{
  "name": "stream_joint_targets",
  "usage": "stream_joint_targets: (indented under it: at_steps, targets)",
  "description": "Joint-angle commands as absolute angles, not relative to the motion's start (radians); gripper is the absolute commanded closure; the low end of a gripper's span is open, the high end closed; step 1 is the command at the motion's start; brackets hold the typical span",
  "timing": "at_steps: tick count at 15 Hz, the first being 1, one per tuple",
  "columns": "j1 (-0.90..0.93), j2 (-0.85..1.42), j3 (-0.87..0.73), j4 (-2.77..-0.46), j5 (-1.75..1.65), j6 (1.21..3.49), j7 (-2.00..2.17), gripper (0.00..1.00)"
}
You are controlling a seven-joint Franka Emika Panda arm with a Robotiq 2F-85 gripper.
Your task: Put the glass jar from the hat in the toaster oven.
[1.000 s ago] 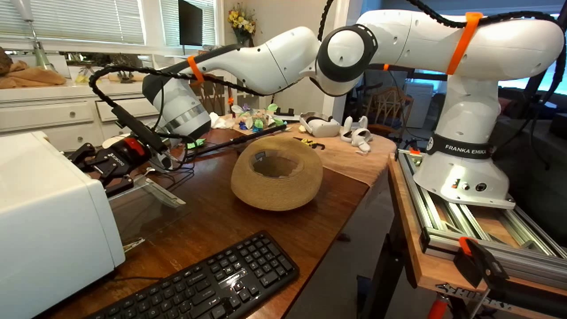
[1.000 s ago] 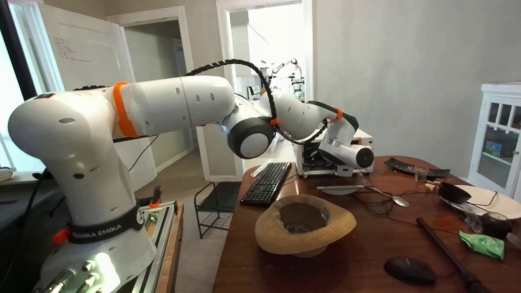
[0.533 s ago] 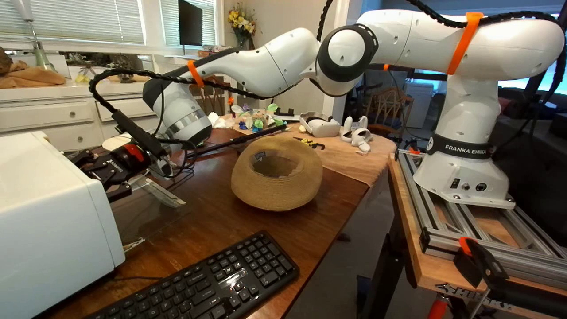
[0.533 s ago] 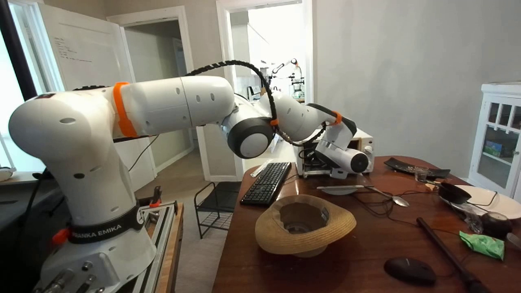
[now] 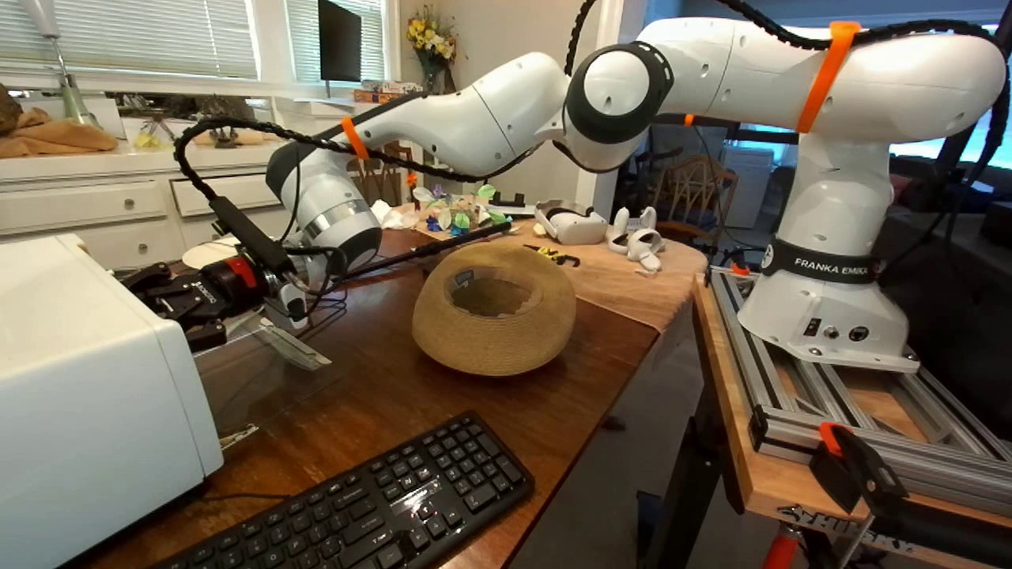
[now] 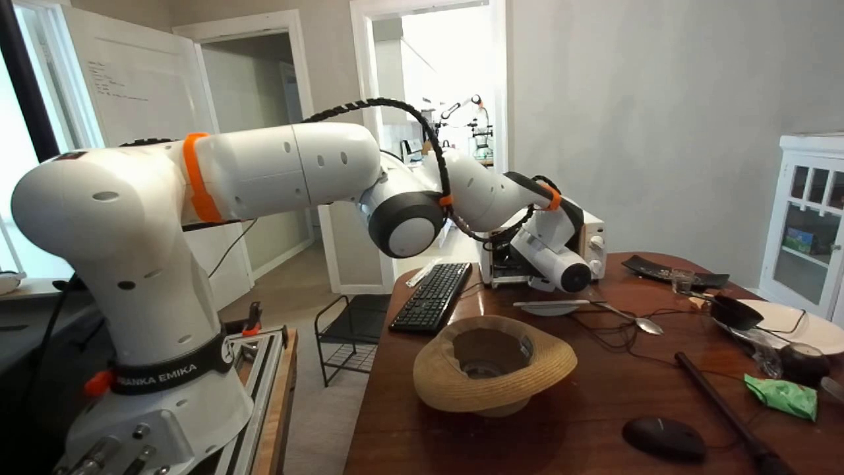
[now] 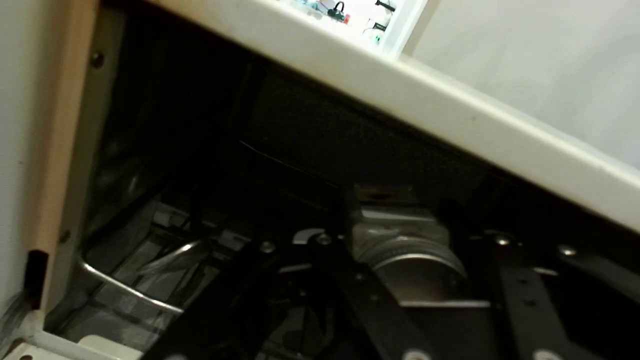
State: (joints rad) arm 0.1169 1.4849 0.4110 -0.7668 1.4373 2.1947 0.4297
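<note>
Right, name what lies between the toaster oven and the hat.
From the toaster oven to the hat, an exterior view shows the oven's lowered glass door, then brown tabletop.

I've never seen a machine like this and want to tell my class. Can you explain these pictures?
The big white machine is a robot arm, with joints that bend like your elbow. Its black hand is called a gripper. Two pictures look on from outside, from different places; the dark one comes from the robot's wrist, peeking into the white toaster oven. The gripper reaches in there, with a glass jar between its jaws. They squeeze it. On the brown table, along with the oven, you can see a straw hat lying upside down, a black keyboard, a computer mouse, a spoon and a crumpled green packet.
</note>
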Motion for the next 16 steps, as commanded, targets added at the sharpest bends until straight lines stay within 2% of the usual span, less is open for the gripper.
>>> stream_joint_targets:
  at_steps: [1, 6, 7, 9, 10, 16]
  targets:
    - [0.110, 1.485, 0.401, -0.778, 1.499, 2.162, 0.413, 0.76]
    - [0.123, 1.485, 0.380, -0.775, 1.496, 2.161, 0.425, 0.76]
    - [0.127, 1.485, 0.377, -0.765, 1.497, 2.181, 0.432, 0.51]
    - [0.129, 1.485, 0.373, -0.766, 1.495, 2.181, 0.432, 0.51]
    - [0.129, 1.485, 0.372, -0.766, 1.495, 2.181, 0.432, 0.76]
    - [0.128, 1.485, 0.356, -0.774, 1.503, 2.211, 0.490, 0.76]
